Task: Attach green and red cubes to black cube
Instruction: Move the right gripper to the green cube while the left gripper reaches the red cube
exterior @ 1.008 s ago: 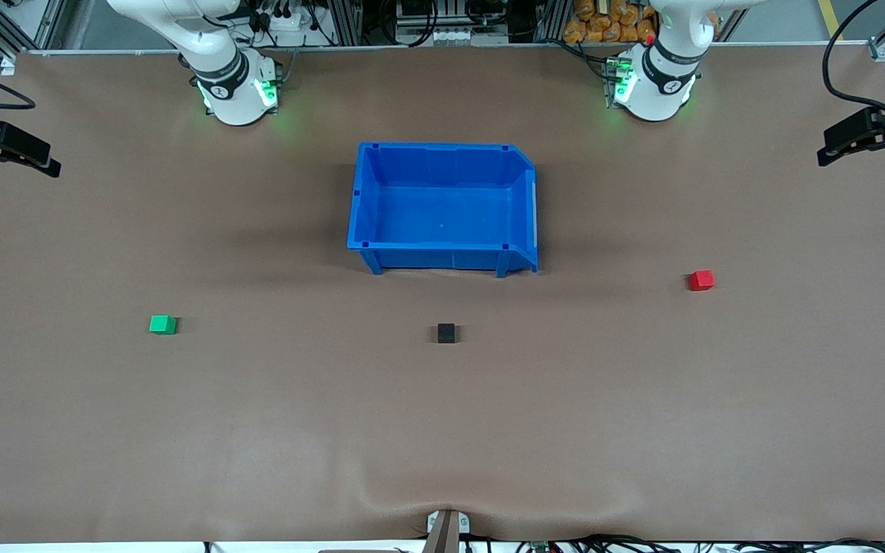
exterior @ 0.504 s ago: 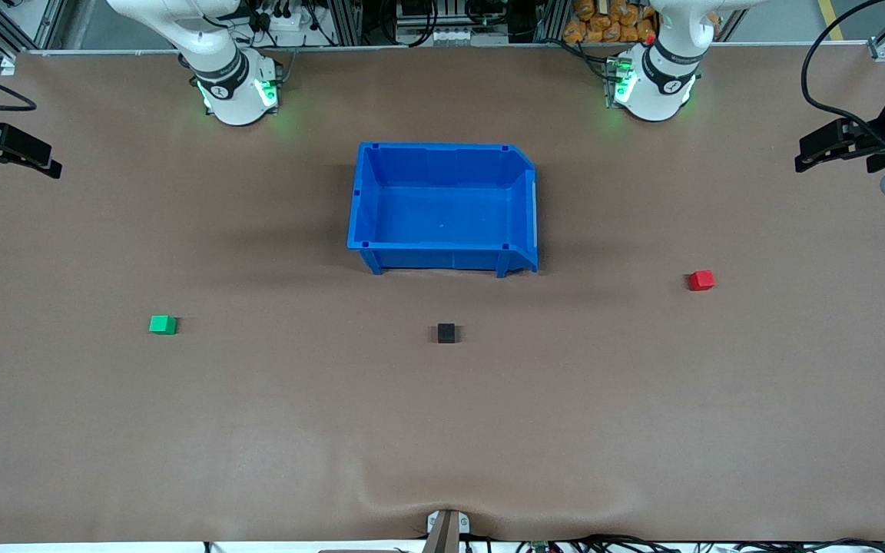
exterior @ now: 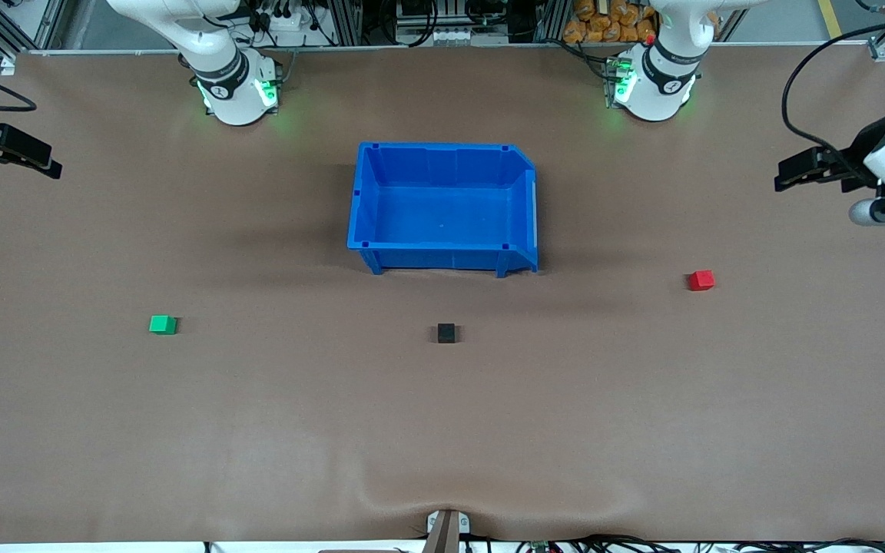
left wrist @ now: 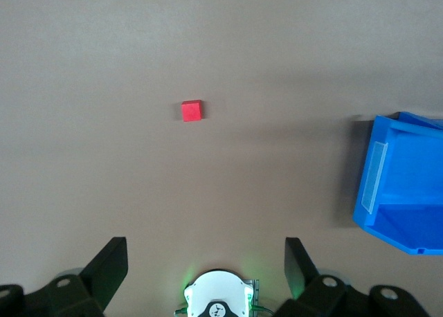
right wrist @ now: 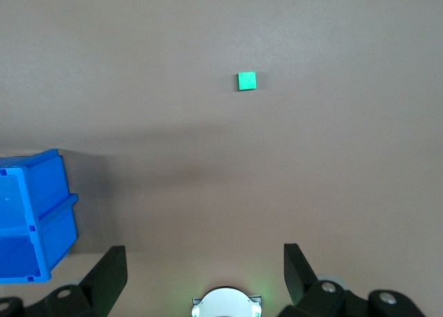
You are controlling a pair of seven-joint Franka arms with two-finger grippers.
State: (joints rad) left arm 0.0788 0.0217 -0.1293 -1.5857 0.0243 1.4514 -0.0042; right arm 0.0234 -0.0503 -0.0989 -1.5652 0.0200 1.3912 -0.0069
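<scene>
Three tiny cubes lie apart on the brown table. The black cube (exterior: 446,332) sits near the middle, nearer the front camera than the blue bin. Toward the right arm's end lies the green cube (exterior: 163,325) (right wrist: 247,81), toward the left arm's end the red cube (exterior: 701,280) (left wrist: 192,111). My left gripper (exterior: 782,178) (left wrist: 205,261) hangs open and empty in the air over the table's left-arm end, well short of the red cube. My right gripper (exterior: 52,161) (right wrist: 205,261) waits open and empty at the table's right-arm end.
An empty blue bin (exterior: 442,146) (left wrist: 408,120) (right wrist: 41,213) stands mid-table between the two arm bases and the black cube. The brown mat bulges slightly at the table's front edge (exterior: 442,499). Wide bare mat surrounds every cube.
The left gripper has swung in from the table's end toward the red cube. The right arm and all three cubes have stayed put.
</scene>
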